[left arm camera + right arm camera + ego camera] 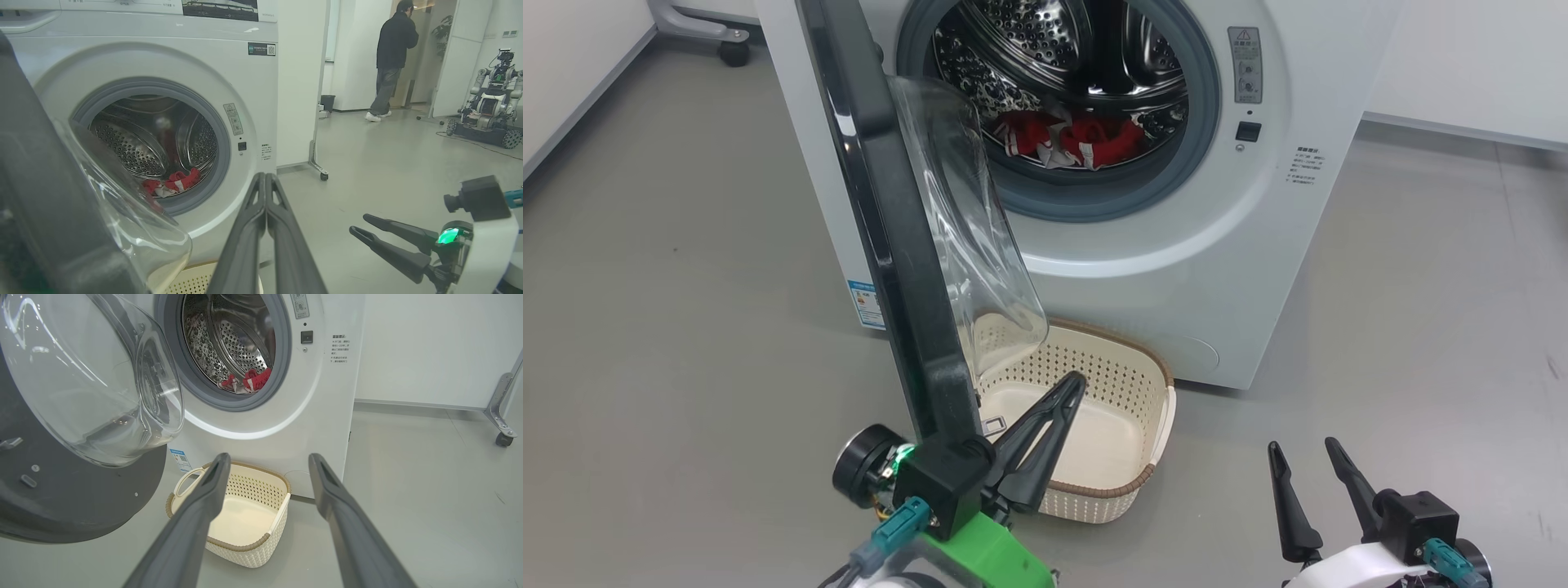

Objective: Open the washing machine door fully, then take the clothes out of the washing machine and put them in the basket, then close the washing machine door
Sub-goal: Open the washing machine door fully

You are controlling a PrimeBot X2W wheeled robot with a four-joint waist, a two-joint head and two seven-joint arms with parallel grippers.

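Observation:
The white washing machine stands with its door swung out towards me, black rim edge-on and glass bowl facing the drum. Red and white clothes lie low in the steel drum; the same clothes appear in the right wrist view. The cream basket sits on the floor below the opening, nothing inside. My left gripper is shut on nothing, its fingers over the basket just inside the door's lower rim. My right gripper hangs open at the lower right, apart from everything, and points forward towards the machine's front.
Grey floor stretches left and right of the machine. A castor foot of a partition stands at the back left. In the left wrist view a person stands far off by a wall, and another wheeled robot is parked at the right.

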